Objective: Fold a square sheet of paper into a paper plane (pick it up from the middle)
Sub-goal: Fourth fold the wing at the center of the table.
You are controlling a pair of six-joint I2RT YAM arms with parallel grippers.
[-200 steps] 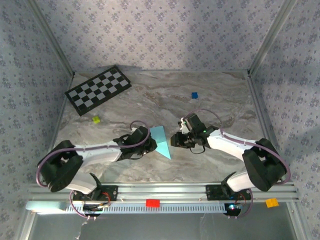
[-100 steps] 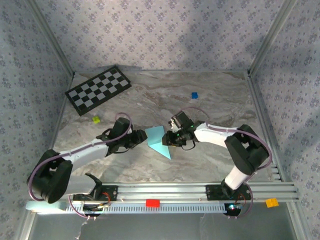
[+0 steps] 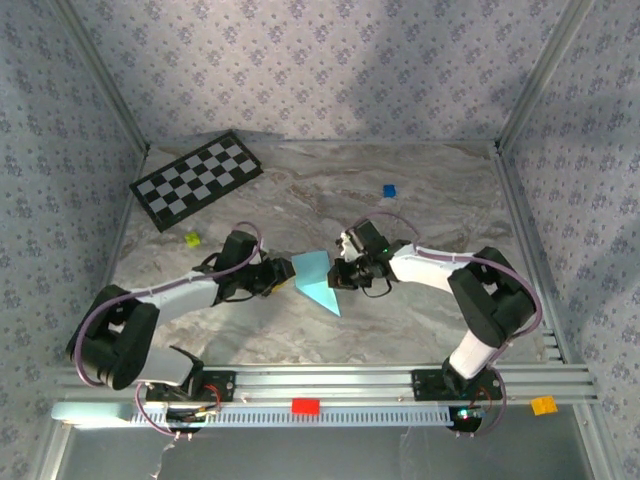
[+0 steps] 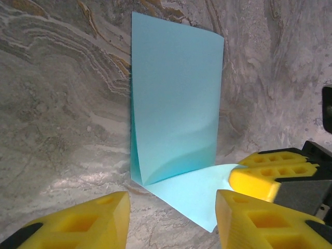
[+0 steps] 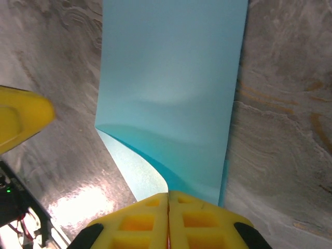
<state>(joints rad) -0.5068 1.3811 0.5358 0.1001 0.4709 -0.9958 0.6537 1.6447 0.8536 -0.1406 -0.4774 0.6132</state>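
The square sheet of paper, light sky-blue, lies folded at the table's middle with a point toward the near side. In the left wrist view one flap stands up from the crease and a lower flap lies flat. My right gripper is at the sheet's right edge, fingers shut on the rim of the raised flap. My left gripper is at the sheet's left side, open, with the flat flap's corner just ahead of its fingers. The right gripper's yellow fingertips pinch the paper.
A black-and-white checkerboard lies at the back left. A tiny blue cube sits at the back right and a yellow-green cube at the left. Patterned walls with metal posts enclose the marble table. A red block sits on the front rail.
The right gripper moved left onto the sheet and shut on its edge. The left gripper opened and shifted slightly; its arm drew back a little to the left. A flap of the paper now stands raised.
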